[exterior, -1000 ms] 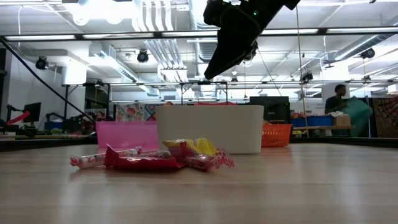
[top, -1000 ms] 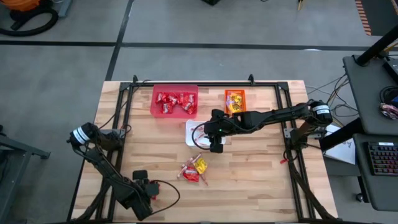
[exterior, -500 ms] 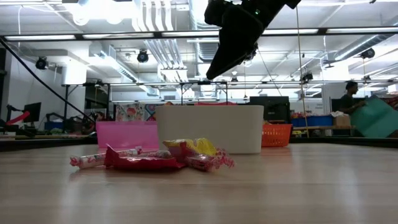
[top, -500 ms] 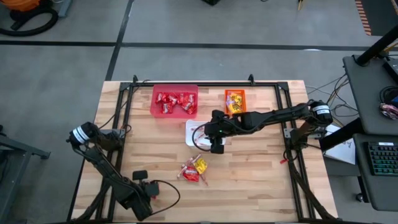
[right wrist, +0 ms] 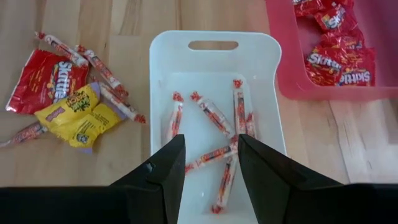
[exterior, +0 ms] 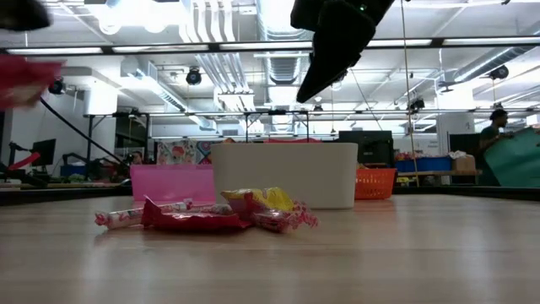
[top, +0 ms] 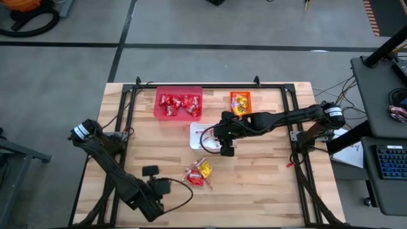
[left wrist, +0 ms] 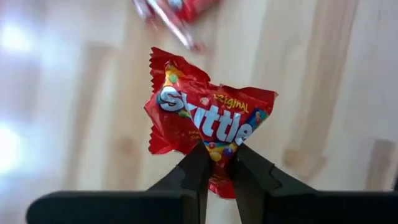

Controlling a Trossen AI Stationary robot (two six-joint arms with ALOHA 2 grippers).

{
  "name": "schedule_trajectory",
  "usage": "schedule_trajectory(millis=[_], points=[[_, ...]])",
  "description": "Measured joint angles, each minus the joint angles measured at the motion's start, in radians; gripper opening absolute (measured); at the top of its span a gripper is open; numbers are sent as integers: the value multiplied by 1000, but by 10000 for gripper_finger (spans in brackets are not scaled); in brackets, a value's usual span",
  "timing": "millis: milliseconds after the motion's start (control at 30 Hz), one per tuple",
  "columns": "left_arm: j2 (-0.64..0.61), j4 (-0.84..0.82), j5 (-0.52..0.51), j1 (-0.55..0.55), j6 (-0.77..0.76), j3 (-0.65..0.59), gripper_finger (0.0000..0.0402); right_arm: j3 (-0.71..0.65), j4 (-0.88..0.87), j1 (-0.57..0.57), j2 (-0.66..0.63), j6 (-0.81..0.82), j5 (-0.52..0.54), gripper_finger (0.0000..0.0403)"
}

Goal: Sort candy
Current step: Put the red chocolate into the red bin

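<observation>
My left gripper point(left wrist: 217, 167) is shut on a shiny red packet point(left wrist: 205, 121), lifted above the table near its front left point(top: 151, 171). The packet shows as a red blur in the low view point(exterior: 25, 78). A small pile of candy point(top: 198, 173) lies on the table: a red packet point(right wrist: 42, 79), a yellow packet point(right wrist: 78, 118) and red-and-white sticks point(right wrist: 102, 71). My right gripper point(right wrist: 211, 155) is open and empty, high over the near end of the white bin point(top: 196, 135), which holds several sticks point(right wrist: 211, 121). My left gripper pinches the red packet between its two fingers at one edge point(left wrist: 217, 154), about the middle of that edge. The packet is lifted clear of the table and spreads out beyond the fingertips point(left wrist: 200, 163).
A pink-red bin point(top: 179, 104) with several red packets stands at the far side, with an orange bin point(top: 240, 103) holding yellow-orange packets to its right. A dark frame point(top: 130, 95) runs round the table. In the low view a person point(exterior: 498, 127) stands far behind.
My left gripper has gone up and toward the table's right edge with the red packet, nearer the pile; the packet now shows high at the low view's left. My right gripper has shifted slightly toward the right edge, still open.
</observation>
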Motion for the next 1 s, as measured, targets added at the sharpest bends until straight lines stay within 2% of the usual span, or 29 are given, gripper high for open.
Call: schedule_trajectory(millis=[233, 400, 533, 667, 800, 900, 1000], points=[[-37, -66, -107, 85, 222, 53, 38, 0, -98, 34, -39, 27, -1, 144], [-114, -74, -166, 158, 360, -18, 38, -9, -171, 74, -74, 67, 0, 138], [-221, -72, -219, 267, 461, -100, 38, -30, -171, 105, -111, 75, 0, 134], [-341, -24, -251, 451, 573, -182, 38, -54, -165, 127, -150, 113, 0, 135], [-436, 104, -239, 682, 771, -287, 38, -98, -118, 134, -182, 134, 3, 139], [-472, 251, -158, 883, 945, -353, 38, -134, -83, 134, -199, 166, 3, 141], [-469, 419, -36, 1096, 1035, -396, 38, -171, -44, 134, -208, 195, 3, 139]])
